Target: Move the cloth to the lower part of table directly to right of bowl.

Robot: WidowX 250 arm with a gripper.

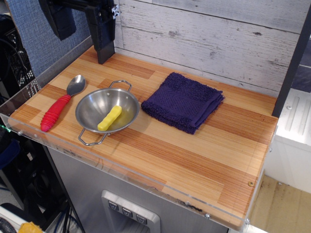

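Spoon: a spoon (60,104) with a red handle and a silver scoop lies at the left end of the table (194,160). It is off to the side, out of the way of the job.

Gripper: the black gripper (103,46) hangs at the back left, above the wood and well apart from everything. It holds nothing. Its two fingers are wide apart, with a gap between them.

Bowl: the shiny bowl (107,110) sits just right of the spoon, with a wire loop on two sides. A yellow piece (110,118) (maybe toy food) rests inside it.

Cloth: the dark purple cloth (183,101) lies folded flat, just beside the bowl on its right, but nearer the back wall. It seems not yet in its spot.

Bare wood: the front part, right of the bowl, is where the cloth likely should go.

Next move: the gripper probably needs to come over, pinch the cloth and slide it toward the front edge.
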